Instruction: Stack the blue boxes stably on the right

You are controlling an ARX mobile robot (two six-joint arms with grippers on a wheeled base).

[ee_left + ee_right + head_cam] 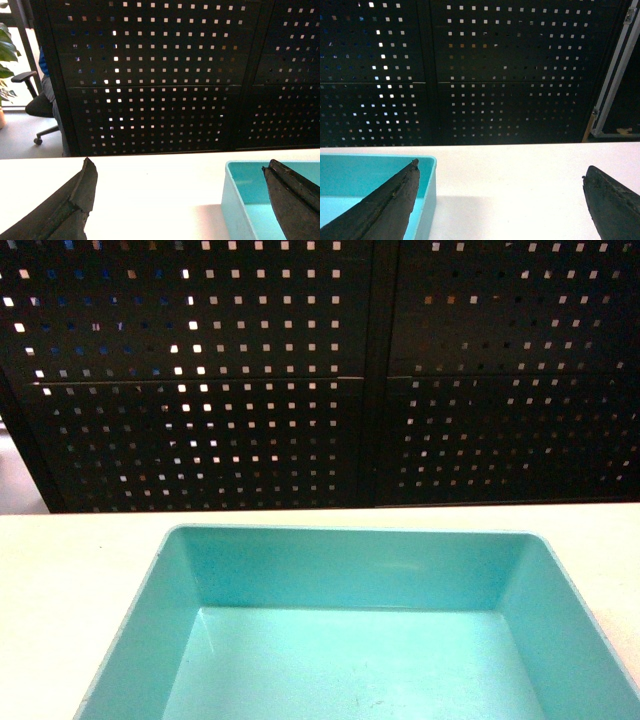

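Observation:
One blue box [350,570], a light turquoise tub with nothing in it, sits on the white table [60,570] at the bottom middle of the head view. Neither gripper shows in that view. In the left wrist view my left gripper [178,164] is open above the table, its right finger [295,200] over the box's left end [239,200]. In the right wrist view my right gripper [502,165] is open too, its left finger [385,205] over the box's right end [427,200]. Between each pair of fingers there is bare table and part of the box.
A black perforated panel [300,370] stands along the table's far edge. Beyond its left end are an office chair [35,100] and a plant [5,50]. A metal frame [615,75] leans at the far right. White tabletop shows on both sides of the box.

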